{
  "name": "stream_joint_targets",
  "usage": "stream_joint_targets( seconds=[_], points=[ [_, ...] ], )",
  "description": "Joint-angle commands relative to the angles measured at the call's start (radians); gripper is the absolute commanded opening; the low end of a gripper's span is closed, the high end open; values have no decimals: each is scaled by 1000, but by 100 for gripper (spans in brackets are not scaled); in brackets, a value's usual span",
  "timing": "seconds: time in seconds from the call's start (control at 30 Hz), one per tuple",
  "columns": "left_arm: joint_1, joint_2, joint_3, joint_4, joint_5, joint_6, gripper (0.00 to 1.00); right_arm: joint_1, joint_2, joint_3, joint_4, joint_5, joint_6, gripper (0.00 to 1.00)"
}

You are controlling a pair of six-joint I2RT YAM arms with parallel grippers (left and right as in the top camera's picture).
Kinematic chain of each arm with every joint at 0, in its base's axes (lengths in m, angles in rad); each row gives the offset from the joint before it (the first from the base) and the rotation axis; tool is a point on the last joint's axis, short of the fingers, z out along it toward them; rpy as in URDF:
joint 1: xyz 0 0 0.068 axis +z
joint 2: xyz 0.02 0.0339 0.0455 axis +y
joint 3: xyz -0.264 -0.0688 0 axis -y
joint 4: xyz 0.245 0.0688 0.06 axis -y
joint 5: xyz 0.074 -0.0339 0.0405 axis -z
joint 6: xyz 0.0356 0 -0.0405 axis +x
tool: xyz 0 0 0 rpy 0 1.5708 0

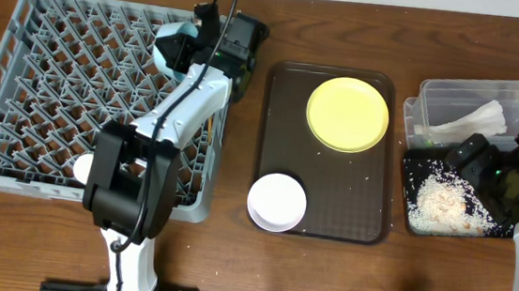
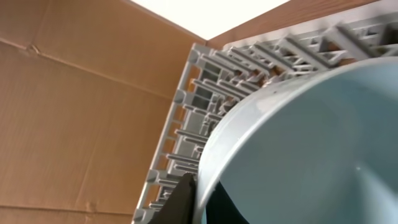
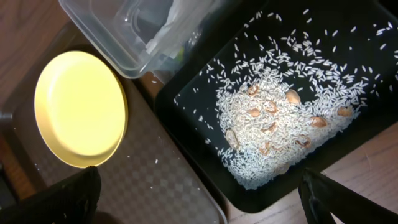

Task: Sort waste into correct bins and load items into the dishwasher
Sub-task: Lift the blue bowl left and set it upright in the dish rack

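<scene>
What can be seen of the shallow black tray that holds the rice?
The shallow glossy black rectangular tray lies flat near the table's right edge, in front of the clear plastic tub and beside the dark brown serving tray. Whitish rice grains with a few tan pieces are heaped inside; loose grains lie around them. The open right pincer hovers above.

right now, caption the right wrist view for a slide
Open right gripper above black tray of rice scraps, yellow plate nearby

No text, label, brand, number or sign can be read on the grey dish rack point(image 1: 49, 71), the yellow plate point(image 1: 347, 114) or the clear tub point(image 1: 472, 90).
</scene>
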Motion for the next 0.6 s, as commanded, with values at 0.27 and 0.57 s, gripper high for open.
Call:
stream_joint_targets(
  seconds=[0.27, 0.57],
  points=[
    [-39, 10, -2, -15, 50, 1, 42, -8, -5, 3, 3, 9, 8, 99],
    [-140, -56, -2, -38, 283, 0, 48, -8, -5, 3, 11, 9, 8, 99]
  ],
)
